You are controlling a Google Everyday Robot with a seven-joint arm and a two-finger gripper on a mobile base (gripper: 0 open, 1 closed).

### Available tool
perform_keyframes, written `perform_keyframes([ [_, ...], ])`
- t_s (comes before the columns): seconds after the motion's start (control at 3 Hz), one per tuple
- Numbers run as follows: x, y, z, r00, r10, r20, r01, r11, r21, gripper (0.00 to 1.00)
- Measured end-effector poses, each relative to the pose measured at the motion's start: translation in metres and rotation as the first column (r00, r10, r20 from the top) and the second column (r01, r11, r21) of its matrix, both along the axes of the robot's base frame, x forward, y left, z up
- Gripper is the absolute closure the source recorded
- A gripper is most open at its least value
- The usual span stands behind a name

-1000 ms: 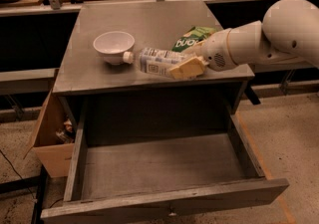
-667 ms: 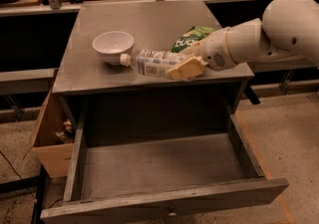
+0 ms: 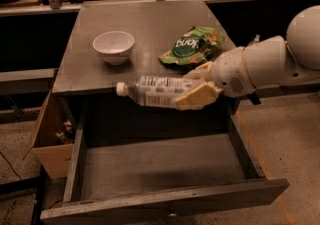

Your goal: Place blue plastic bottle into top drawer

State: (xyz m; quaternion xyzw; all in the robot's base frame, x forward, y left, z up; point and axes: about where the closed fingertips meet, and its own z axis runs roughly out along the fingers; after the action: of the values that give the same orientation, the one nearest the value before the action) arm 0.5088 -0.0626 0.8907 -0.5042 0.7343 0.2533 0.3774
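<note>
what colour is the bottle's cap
White, camera view; the gripper holds the blue plastic bottle above the top drawer.

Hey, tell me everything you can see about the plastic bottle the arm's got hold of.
The bottle is small, clear plastic with a white cap and a pale printed label. It lies level, cap pointing to the picture's left, held in the air at the table's front edge, above the open drawer. The gripper is shut on its base end, with cream fingers above and below it. It seems to touch nothing else.
</note>
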Motion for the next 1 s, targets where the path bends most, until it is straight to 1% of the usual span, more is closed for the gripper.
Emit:
perform_keyframes([
  [0.33,-0.034,-0.014,-0.038,0.9974,0.019,-0.069,-0.022,0.999,-0.032,1.00],
  [0.67,-0.043,-0.037,-0.117,0.9825,0.023,-0.185,-0.037,0.997,-0.072,1.00],
  [1.0,-0.037,-0.045,-0.169,0.9662,0.012,-0.258,-0.036,0.996,-0.087,1.00],
])
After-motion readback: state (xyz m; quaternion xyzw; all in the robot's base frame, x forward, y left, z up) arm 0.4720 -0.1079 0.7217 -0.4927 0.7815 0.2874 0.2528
